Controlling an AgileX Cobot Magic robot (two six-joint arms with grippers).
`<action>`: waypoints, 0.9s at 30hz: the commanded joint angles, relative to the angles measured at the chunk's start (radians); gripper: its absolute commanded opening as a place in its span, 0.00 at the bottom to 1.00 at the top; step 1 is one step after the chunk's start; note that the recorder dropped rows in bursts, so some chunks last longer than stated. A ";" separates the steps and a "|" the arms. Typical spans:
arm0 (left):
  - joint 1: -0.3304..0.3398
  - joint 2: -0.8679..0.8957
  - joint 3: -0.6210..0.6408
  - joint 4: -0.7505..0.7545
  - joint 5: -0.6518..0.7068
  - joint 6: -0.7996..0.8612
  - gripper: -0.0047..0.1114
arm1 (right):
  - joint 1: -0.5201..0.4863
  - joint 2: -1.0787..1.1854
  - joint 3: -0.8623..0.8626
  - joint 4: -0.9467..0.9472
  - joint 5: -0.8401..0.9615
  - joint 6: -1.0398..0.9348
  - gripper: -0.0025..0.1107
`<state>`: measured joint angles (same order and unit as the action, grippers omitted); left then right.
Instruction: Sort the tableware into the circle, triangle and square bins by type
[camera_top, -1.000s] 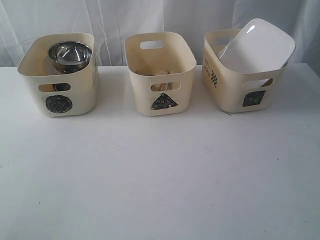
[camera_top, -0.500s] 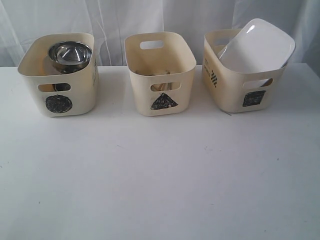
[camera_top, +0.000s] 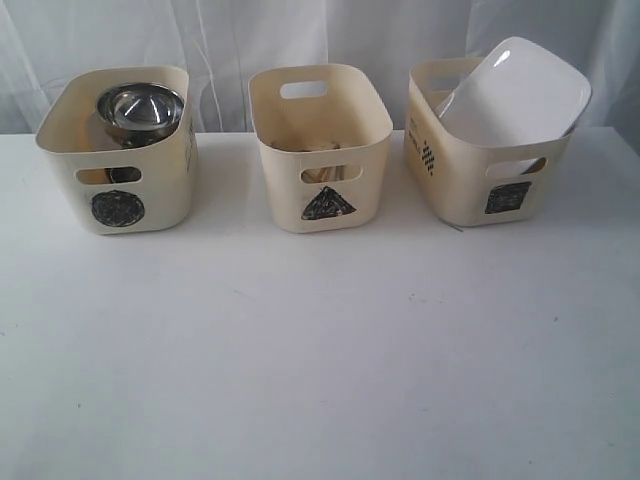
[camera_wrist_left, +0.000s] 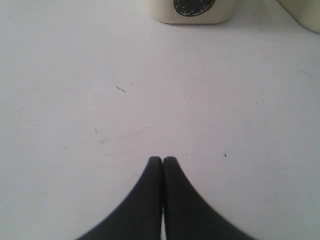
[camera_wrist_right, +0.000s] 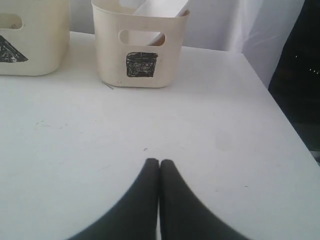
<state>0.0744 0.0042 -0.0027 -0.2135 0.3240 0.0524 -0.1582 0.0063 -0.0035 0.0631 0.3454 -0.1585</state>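
- The left gripper (camera_wrist_left: 162, 160) is closed, its two black fingertips pressed together with nothing between them, above bare white table (camera_wrist_left: 75, 125).
- Straight ahead of those tips, well apart from them, stands the circle bin (camera_wrist_left: 160, 11). Only its lower front wall and its black scribbled circle show in the left wrist view.
- The right gripper (camera_wrist_right: 159, 162) is likewise closed, tip against tip, and holds nothing.
- The square bin (camera_wrist_right: 110, 60) stands ahead of the right gripper, well apart, with its scribbled black square facing the tips.
- A large white squarish plate (camera_top: 515, 90) leans tilted in that bin, its upper edge well above the rim on the side away from the gripper.
- The triangle bin (camera_top: 280, 190) is also ahead of the right gripper but off toward the left arm's side, between the other two bins and touching neither.
- Something pale tan shows through its front handle hole; what it is cannot be told.
- In the circle bin a steel bowl (camera_top: 140, 108) sits mouth up near the rim, on other steel ware below it.
- All three cream bins stand in a row at the far side of the table from both grippers, before a white curtain (camera_top: 250, 40).
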 joint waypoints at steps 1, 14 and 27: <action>-0.006 -0.004 0.003 -0.001 0.006 0.001 0.04 | 0.000 -0.006 0.004 -0.010 -0.003 -0.014 0.02; -0.006 -0.004 0.003 -0.001 0.006 0.001 0.04 | 0.000 -0.006 0.004 -0.010 -0.003 -0.014 0.02; -0.017 -0.004 0.003 -0.001 0.006 0.001 0.04 | 0.000 -0.006 0.004 -0.012 -0.003 0.001 0.02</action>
<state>0.0637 0.0042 -0.0027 -0.2135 0.3222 0.0524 -0.1582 0.0063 -0.0035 0.0591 0.3454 -0.1615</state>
